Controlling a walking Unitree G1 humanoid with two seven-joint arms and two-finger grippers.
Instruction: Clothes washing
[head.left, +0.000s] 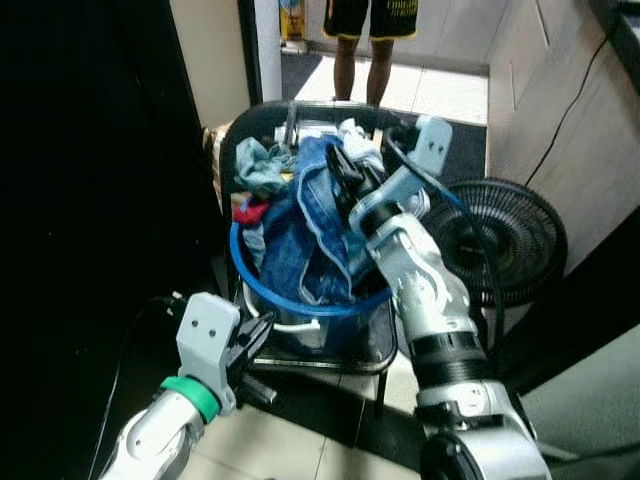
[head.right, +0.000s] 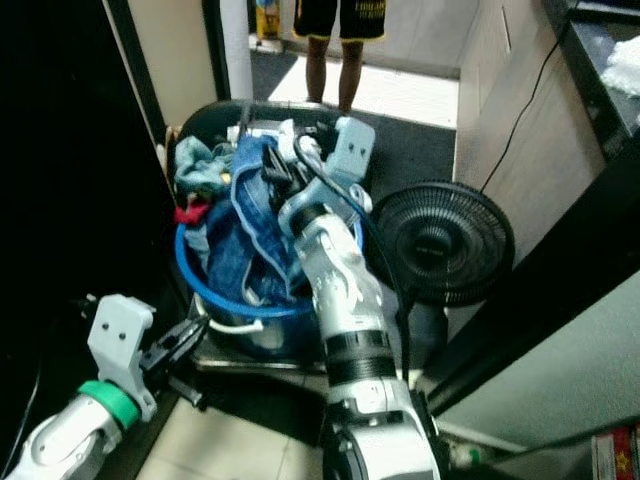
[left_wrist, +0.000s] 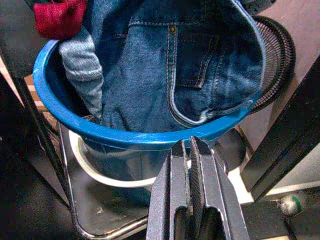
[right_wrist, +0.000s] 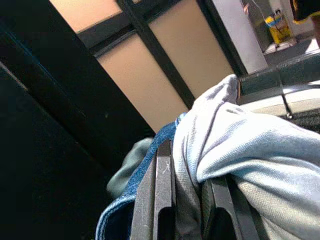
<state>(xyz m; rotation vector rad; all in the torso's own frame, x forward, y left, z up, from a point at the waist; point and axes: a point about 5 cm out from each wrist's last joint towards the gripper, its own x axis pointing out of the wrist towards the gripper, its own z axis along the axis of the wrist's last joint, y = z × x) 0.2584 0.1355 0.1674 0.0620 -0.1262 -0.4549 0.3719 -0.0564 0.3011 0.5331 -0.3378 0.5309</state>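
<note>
Left eye view | left gripper (head.left: 262, 338) held closed, empty, low beside blue basin (head.left: 262, 283) | jeans (head.left: 305, 235) heaped in basin | right gripper (head.left: 343, 170) clamped on pale garment (right_wrist: 240, 145) atop pile | step judged: unloading laundry | next: lifting garment clear

Yellow print on person's shorts (head.left: 372, 14), illegible; no other text.
</note>
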